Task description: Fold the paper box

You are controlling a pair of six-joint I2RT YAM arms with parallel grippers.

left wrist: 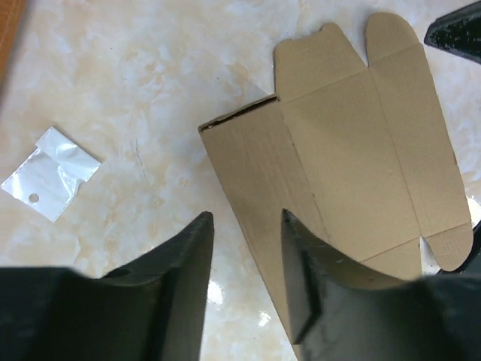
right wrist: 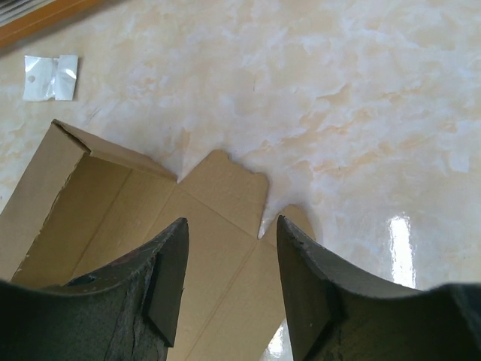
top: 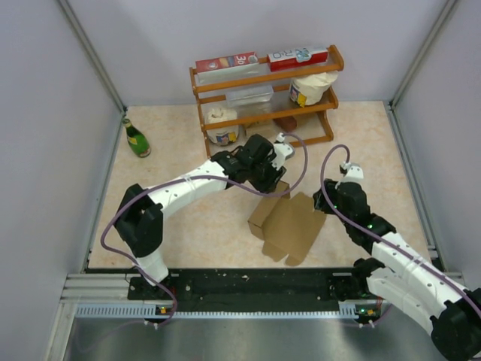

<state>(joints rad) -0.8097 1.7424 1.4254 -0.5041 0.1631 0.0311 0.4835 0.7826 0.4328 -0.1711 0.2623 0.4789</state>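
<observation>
The paper box [top: 285,222] is plain brown cardboard, partly folded, lying on the table between the arms, with one side panel raised at its left and flaps spread flat to the right. My left gripper [top: 272,184] is open just above the box's far left end. In the left wrist view its jaws [left wrist: 246,218] straddle the raised panel's edge of the box [left wrist: 353,165] and hold nothing. My right gripper [top: 325,201] is open at the box's right flaps. In the right wrist view it [right wrist: 231,222] hovers empty over the flat flaps of the box [right wrist: 113,218].
A wooden rack [top: 263,98] stands at the back with red cartons [top: 225,63] on top and white tubs on its shelves. A green bottle [top: 137,138] stands at the back left. A small clear plastic bag [left wrist: 51,180] lies on the table near the rack [right wrist: 49,77].
</observation>
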